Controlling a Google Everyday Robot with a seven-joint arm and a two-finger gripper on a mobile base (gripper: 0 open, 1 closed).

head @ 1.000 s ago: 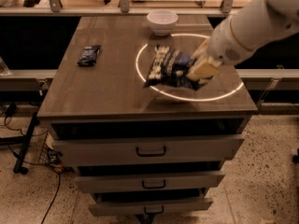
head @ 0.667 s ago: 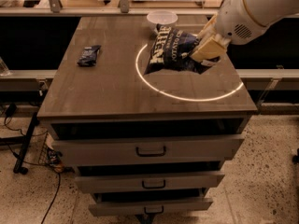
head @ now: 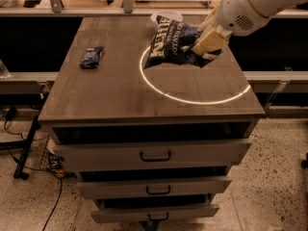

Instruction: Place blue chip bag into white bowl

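Observation:
The blue chip bag is a large navy bag with white lettering, held in the air above the back right of the cabinet top. My gripper is shut on the bag's right end, with the white arm coming in from the upper right. The white bowl stands at the back edge of the top; only part of its rim shows behind the bag's upper end. The bag hangs just in front of and over the bowl.
A small dark blue packet lies on the left of the wooden cabinet top. A bright ring of light lies on the right half. Drawers are below; a rail runs behind the cabinet.
The bag has been lifted off the cabinet top. It now covers most of the bowl.

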